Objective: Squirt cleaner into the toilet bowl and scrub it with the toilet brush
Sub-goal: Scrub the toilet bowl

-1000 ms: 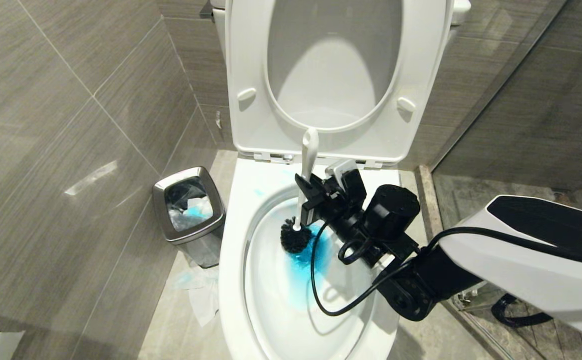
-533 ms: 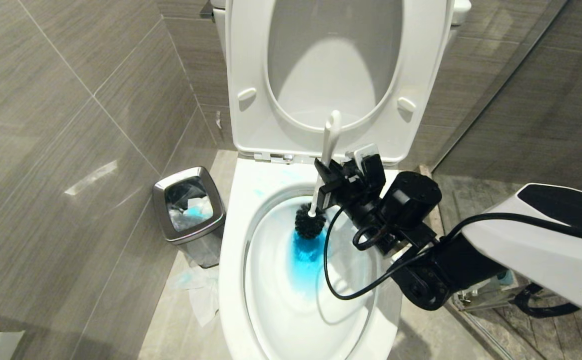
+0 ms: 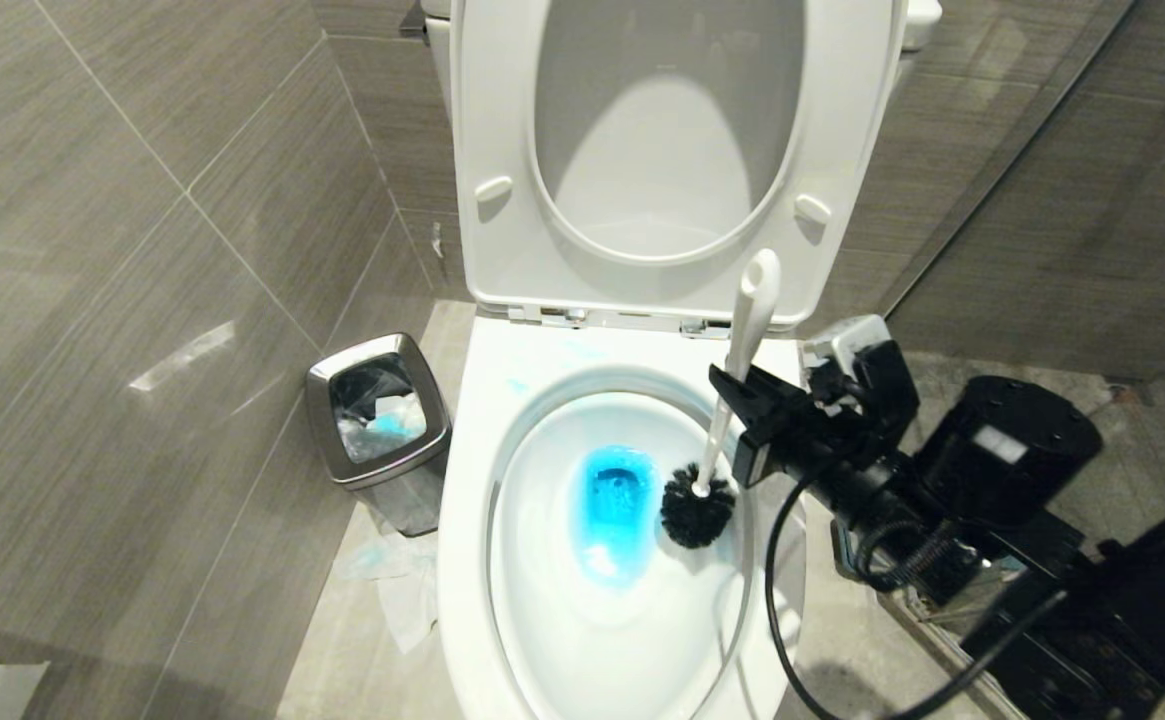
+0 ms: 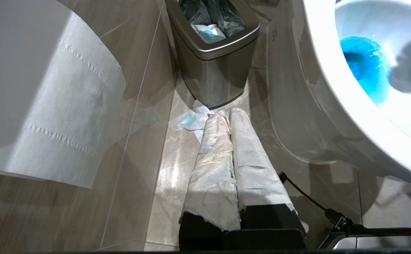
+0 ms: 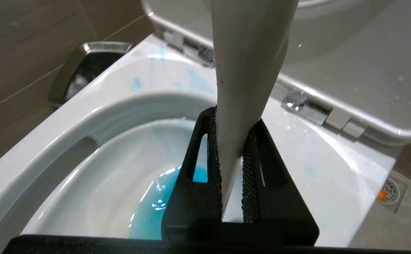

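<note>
White toilet bowl [image 3: 462, 560], vivid blue cleaner [image 3: 614, 500], black-bristled white toilet brush [image 3: 732, 400], steel bin [image 3: 342, 455]

The toilet bowl [image 3: 472, 560] is white, glossy and oval, its seat and lid raised upright against the tank. The cleaner [image 3: 614, 500] colours the water at the bottom vivid blue, with pale blue smears on the back rim near the hinges. The toilet brush [image 3: 732, 385] has a slim white handle with a rounded tip, standing nearly upright and leaning slightly toward the lid; its black bristle head sits inside the bowl against the right-hand wall, just beside the blue pool.
</note>
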